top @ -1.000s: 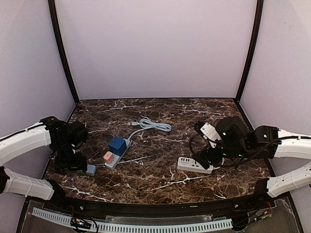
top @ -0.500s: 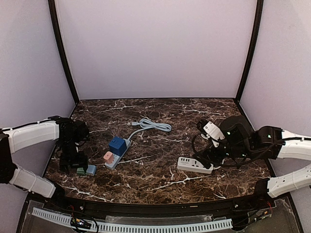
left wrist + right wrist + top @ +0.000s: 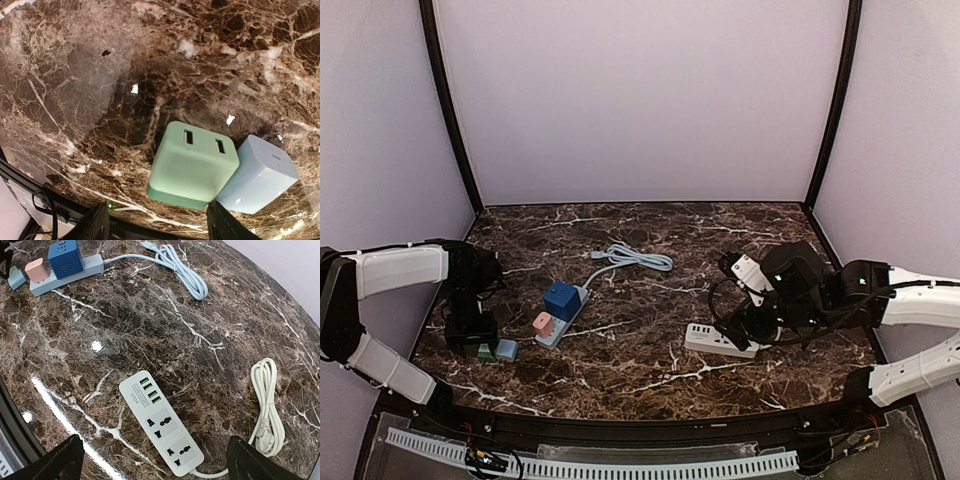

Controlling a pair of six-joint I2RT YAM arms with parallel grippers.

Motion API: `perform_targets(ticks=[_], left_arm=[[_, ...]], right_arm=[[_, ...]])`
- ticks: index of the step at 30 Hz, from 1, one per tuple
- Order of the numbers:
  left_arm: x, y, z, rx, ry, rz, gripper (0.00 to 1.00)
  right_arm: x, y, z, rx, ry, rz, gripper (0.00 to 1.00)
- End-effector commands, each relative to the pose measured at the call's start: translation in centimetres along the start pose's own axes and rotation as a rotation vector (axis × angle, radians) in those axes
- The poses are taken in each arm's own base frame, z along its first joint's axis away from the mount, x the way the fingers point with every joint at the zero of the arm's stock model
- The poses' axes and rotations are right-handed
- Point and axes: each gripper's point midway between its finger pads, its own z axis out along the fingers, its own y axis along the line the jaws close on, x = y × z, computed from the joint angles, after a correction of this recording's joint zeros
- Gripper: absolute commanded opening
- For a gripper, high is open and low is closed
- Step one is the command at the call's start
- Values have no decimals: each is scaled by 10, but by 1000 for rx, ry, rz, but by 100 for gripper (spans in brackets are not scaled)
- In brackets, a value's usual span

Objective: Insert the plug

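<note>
Hovering left end effector (image 3: 159, 226), green plug (image 3: 192, 162), blue adapter (image 3: 257, 175) touching

A white power strip (image 3: 161, 422) lies near the desk's near edge, below the wide-open right gripper (image 3: 156, 454), its white cord (image 3: 267, 405) coiled beside it. Toward the left edge, a grey strip (image 3: 75, 271) holds a blue cube (image 3: 65, 259) and a pink plug (image 3: 36, 269).

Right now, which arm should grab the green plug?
The left. Its gripper is open right by the green plug, while the right gripper is far away, over the white power strip.
</note>
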Motion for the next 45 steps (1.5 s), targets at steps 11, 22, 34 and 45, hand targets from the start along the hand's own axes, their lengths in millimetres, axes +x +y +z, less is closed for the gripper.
perform_targets(ticks=[11,22,34,45], left_arm=[[-7,-20,8,63,55,35,66],[-7,-32,9,121,76,-3,55],[-22,-52,3,205,33,-86,48],[-24,-55,-5,231,-35,-41,79]], right_arm=[[-17,3,8,3,-23,11,99],[-13,2,8,5,-17,3,99],[-14,4,13,0,-9,-18,99],[-13,3,12,3,-15,-3,99]])
